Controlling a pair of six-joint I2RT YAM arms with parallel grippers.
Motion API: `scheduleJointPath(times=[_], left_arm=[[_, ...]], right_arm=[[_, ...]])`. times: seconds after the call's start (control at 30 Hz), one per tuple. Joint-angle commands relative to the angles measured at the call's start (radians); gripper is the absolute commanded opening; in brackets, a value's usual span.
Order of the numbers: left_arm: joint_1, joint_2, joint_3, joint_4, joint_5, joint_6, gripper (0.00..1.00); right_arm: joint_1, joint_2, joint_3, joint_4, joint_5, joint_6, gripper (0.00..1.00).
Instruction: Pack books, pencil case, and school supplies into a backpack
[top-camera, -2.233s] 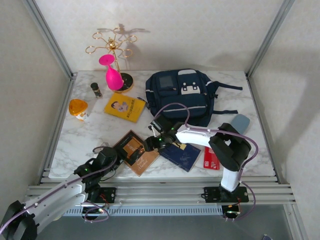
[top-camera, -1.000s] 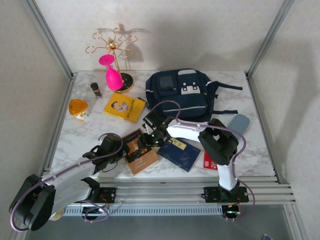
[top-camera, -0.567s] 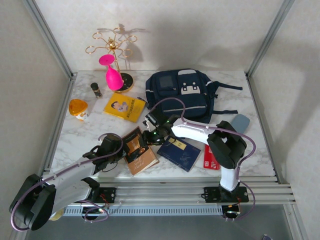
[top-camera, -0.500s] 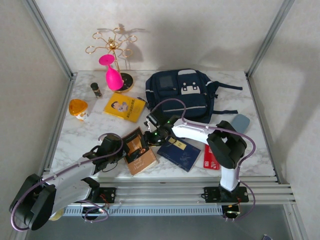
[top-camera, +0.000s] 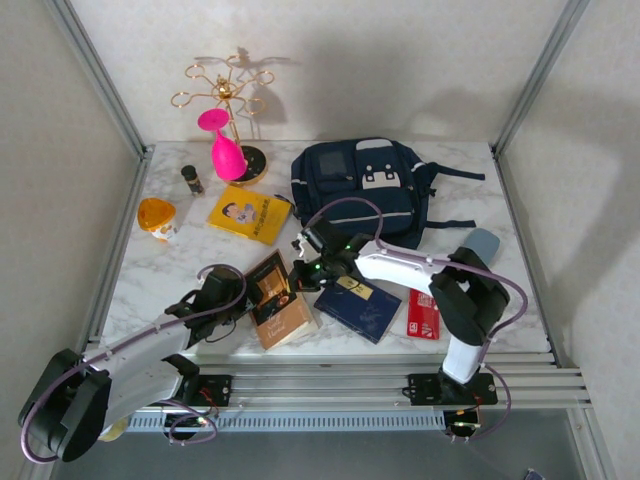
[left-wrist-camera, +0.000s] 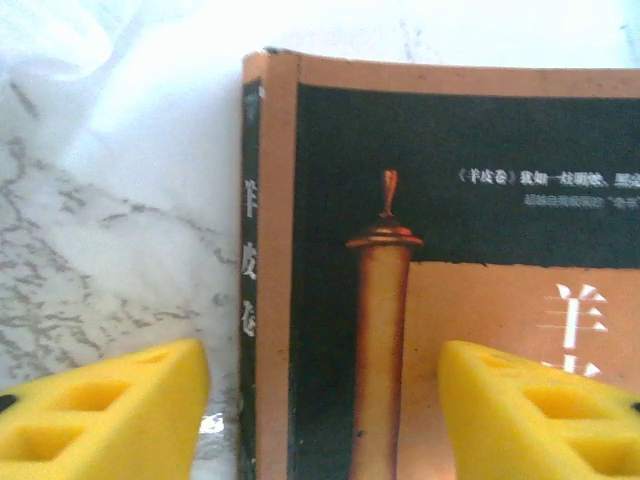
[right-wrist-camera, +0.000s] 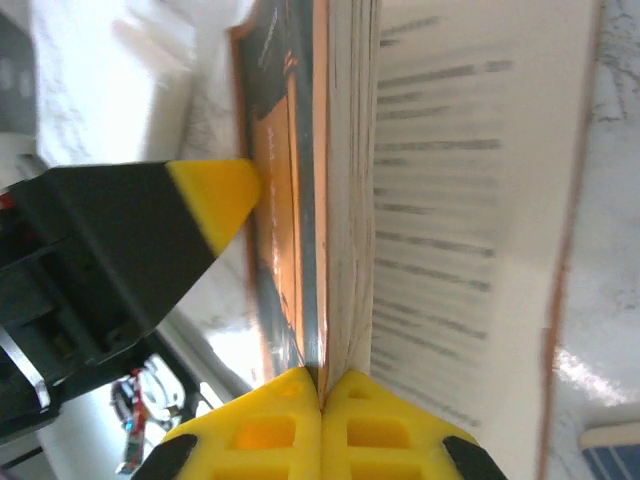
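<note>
The widest bare stretch of the table (top-camera: 165, 275) lies on the left, between the orange cup (top-camera: 157, 218) and the brown-and-black book (top-camera: 282, 305). The far left corner is crowded by the gold stand (top-camera: 228, 95), the pink glass (top-camera: 225, 150) and a small dark bottle (top-camera: 191, 179). The backpack (top-camera: 362, 195) blocks the far middle, with the yellow book (top-camera: 248, 214) flat just to its left. A narrow lane runs between the two books. The right arm (top-camera: 400, 268) crosses from near right to the middle, over the navy book (top-camera: 358, 308) and beside the red packet (top-camera: 423, 312). Bare marble lies right of the pencil case (top-camera: 481, 245).
</note>
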Motion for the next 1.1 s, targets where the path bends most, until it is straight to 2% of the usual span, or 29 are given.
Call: scheduleJointPath(times=[0.0,0.13,0.17,0.33,0.5,0.63,0.77,0.97,1.07], left_arm=[[0.045,-0.031,0.067,0.000,-0.002,0.053,0.76],[0.080,-0.092,0.174,-0.067,0.056,0.081,0.97],[0.085,-0.098,0.197,-0.073,0.071,0.081,0.99],[0.088,-0.113,0.269,0.011,0.225,0.045,0.99],[0.084,-0.089,0.266,0.180,0.379,-0.015,0.99],[0.066,-0.080,0.227,0.370,0.459,-0.084,0.86],[0.035,-0.075,0.214,0.552,0.520,-0.141,0.72],[-0.002,-0.056,0.258,0.560,0.526,-0.133,0.49],[-0.011,-0.053,0.256,0.576,0.510,-0.139,0.32]], right_arm=[[-0.032,-0.147,-0.060,0.173,-0.076,0.075,0.00],[-0.086,-0.239,-0.071,0.225,-0.143,0.128,0.00],[-0.100,-0.256,-0.078,0.240,-0.161,0.143,0.00],[-0.180,-0.341,-0.104,0.373,-0.256,0.242,0.00],[-0.255,-0.379,-0.083,0.402,-0.323,0.278,0.00],[-0.286,-0.383,-0.113,0.482,-0.368,0.342,0.00],[-0.302,-0.375,-0.132,0.490,-0.374,0.337,0.00],[-0.342,-0.374,-0.147,0.446,-0.374,0.300,0.00],[-0.355,-0.377,-0.147,0.385,-0.362,0.261,0.00]])
